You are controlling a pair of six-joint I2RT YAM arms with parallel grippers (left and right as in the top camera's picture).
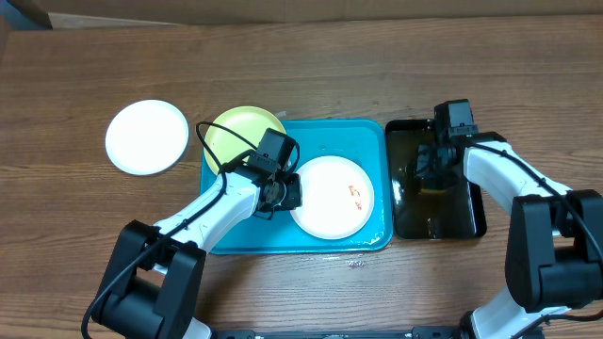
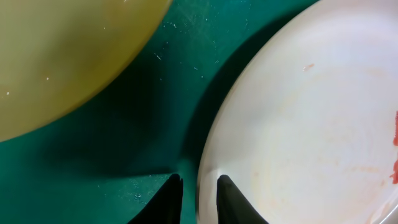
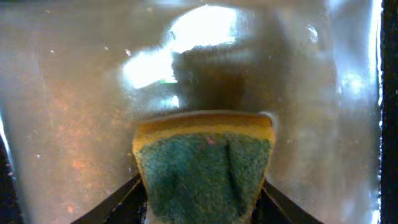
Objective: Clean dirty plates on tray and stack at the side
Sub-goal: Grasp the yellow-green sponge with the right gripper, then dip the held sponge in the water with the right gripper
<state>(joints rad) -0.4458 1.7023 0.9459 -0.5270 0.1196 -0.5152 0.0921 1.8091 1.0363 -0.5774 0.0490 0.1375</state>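
On the brown wooden table (image 1: 311, 56), my left gripper (image 2: 199, 177), jaws narrow, is straddling the smeared white round plate (image 2: 311, 124) rim inside the turquoise rectangular plastic tray (image 2: 155, 124); my right gripper (image 3: 199, 199) is opening around a yellow-green sponge (image 3: 205, 168).

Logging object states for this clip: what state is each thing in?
Smeared white plate: in turquoise tray, orange-red smears.
Lime green plate: overhanging tray's far-left corner.
Plain white plate: on table, outside tray, looks clean.
Sponge: between opening jaws, over black tray.
Left gripper: astride smeared plate's rim, clamp unclear.
Right gripper: opening around sponge.
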